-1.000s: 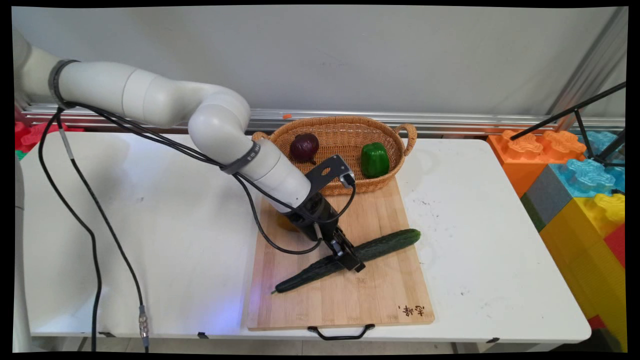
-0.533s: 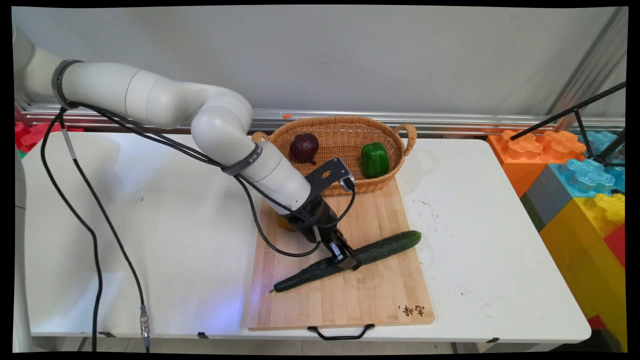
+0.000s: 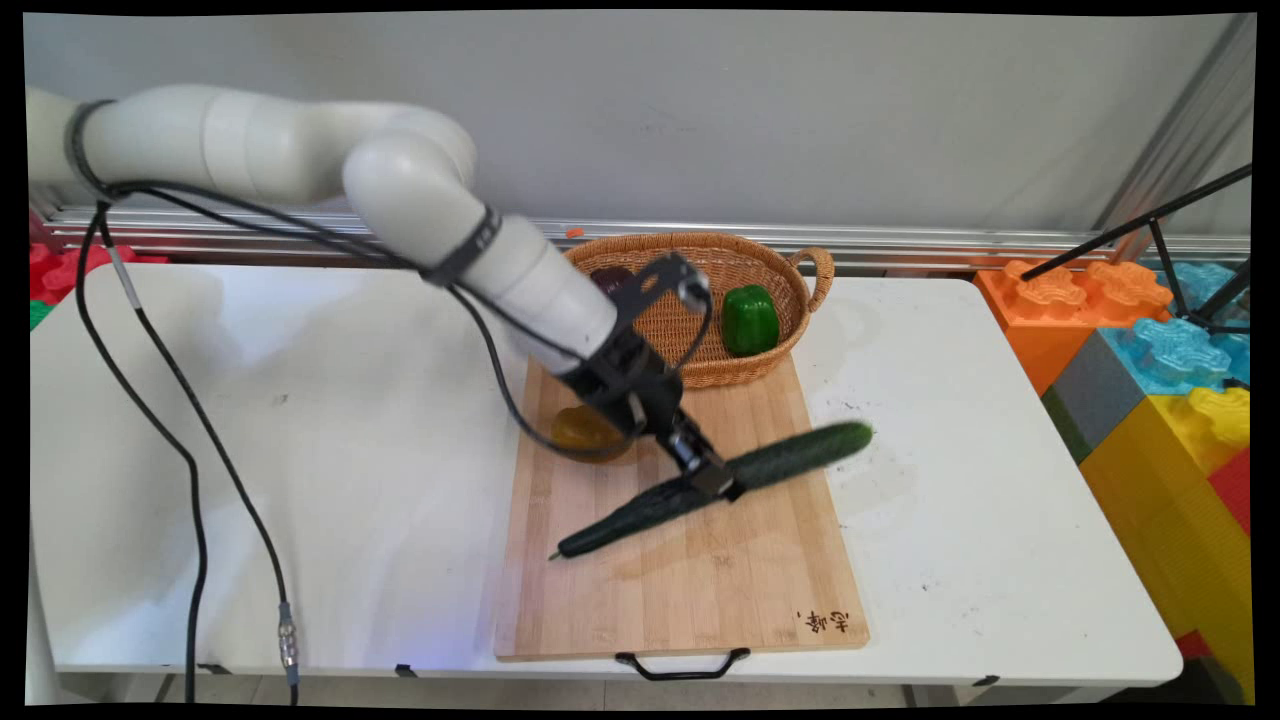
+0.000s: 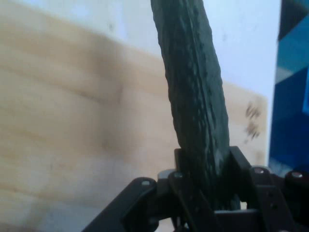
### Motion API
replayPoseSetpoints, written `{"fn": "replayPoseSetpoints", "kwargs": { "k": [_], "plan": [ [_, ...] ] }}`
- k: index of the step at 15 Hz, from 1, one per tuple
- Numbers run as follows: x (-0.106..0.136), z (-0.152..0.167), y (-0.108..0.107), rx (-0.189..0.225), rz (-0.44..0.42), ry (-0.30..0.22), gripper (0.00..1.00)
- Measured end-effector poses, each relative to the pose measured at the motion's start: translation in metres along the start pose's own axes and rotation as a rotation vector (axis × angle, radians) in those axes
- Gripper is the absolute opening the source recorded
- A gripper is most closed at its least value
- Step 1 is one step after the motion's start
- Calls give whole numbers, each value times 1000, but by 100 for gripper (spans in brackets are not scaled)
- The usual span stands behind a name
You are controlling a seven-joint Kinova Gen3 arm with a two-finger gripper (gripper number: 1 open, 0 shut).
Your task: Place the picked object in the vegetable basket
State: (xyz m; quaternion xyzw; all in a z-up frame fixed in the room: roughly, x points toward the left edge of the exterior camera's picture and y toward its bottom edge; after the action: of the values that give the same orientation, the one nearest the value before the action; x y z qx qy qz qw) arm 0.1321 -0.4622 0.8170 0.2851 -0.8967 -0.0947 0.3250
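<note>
A long dark green cucumber (image 3: 790,458) hangs in the air over the wooden cutting board (image 3: 700,590), its right end raised and its left tip low. My gripper (image 3: 712,482) is shut on the cucumber near its middle. In the hand view the cucumber (image 4: 193,96) runs up from between the fingers (image 4: 244,166), with the board (image 4: 72,121) below it. A yellow-orange thing (image 3: 588,430) lies on the board's far left part, just beside the hand.
A wicker basket (image 3: 800,300) stands behind the board with a green bell pepper (image 3: 750,318) and a dark purple onion (image 3: 607,277), half hidden by the arm. Big coloured blocks (image 3: 1160,370) stand at the right. Black cables (image 3: 180,450) hang at the left.
The gripper has risen with the cucumber, which was lying on the board and is now lifted and shifted a little right. The arm's rise uncovered the yellow-orange thing.
</note>
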Motion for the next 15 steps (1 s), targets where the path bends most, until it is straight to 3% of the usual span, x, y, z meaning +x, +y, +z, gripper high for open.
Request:
{"fn": "replayPoseSetpoints", "kwargs": {
  "k": [3, 7, 11, 15],
  "plan": [
    [21, -27, 3, 0, -28, 64, 0],
    [50, -57, -2, 33, -39, 149, 0],
    [82, -78, -17, 106, -28, 253, 0],
    [112, -92, -44, 213, 1, 349, 0]
  ]
}}
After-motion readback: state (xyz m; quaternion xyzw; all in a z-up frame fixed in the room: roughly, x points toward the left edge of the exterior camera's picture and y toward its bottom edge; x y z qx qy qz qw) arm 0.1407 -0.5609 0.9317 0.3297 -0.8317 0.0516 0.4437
